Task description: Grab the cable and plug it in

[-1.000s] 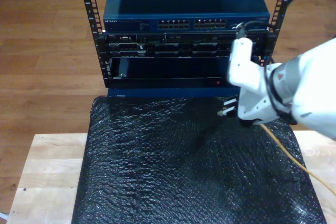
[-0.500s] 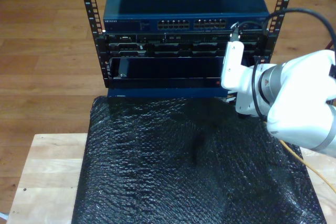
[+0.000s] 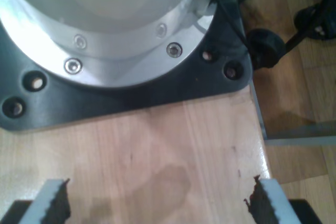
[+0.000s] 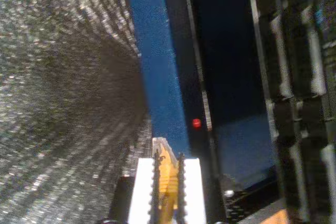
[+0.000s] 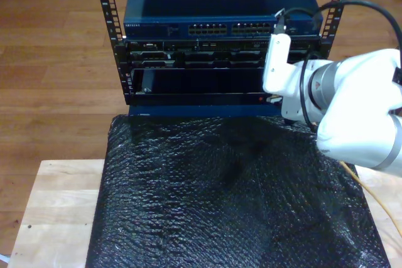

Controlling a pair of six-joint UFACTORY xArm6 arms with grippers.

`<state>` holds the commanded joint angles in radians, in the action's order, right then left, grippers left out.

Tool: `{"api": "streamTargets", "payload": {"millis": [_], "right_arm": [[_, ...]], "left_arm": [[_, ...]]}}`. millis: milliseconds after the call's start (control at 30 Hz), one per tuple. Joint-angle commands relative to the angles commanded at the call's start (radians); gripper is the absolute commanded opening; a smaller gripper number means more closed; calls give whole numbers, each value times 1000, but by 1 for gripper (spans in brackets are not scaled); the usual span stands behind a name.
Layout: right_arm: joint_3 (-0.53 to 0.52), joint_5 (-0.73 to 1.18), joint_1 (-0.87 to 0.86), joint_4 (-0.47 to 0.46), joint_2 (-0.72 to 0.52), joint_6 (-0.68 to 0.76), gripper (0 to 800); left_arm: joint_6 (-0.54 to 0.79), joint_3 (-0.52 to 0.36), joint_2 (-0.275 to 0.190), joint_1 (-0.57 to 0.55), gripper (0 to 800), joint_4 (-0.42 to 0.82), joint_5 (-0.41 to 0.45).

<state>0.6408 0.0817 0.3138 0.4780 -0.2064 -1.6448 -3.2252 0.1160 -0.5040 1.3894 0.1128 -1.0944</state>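
You see a pale wooden table (image 5: 56,205) carrying a black bubbled mat (image 5: 226,199) that covers most of its top, with bare wood left toward nine o'clock in the exterior view.

The cable (image 4: 167,179), thin and yellow-orange, is sitting pinched between the closed fingers of my second claw (image 4: 167,182), its pale clear plug poking out just past the tips. In the exterior view its free length (image 5: 377,200) is trailing down toward that view's lower right.
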Motion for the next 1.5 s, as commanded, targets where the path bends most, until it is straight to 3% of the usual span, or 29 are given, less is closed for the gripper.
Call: {"api": "streamTargets", "payload": {"millis": [333,500,767,1500], "right_arm": [[-17,-109,12,-58,-11,-3,0],[-69,-255,32,-87,-12,-6,0],[-121,-384,37,-212,-15,-14,0],[-126,-554,41,-226,20,-15,0]], "left_arm": [[0,0,-2,0,800,0,0],[0,0,0,0,800,0,0],[0,0,0,0,800,0,0],[0,0,0,0,800,0,0]]}}
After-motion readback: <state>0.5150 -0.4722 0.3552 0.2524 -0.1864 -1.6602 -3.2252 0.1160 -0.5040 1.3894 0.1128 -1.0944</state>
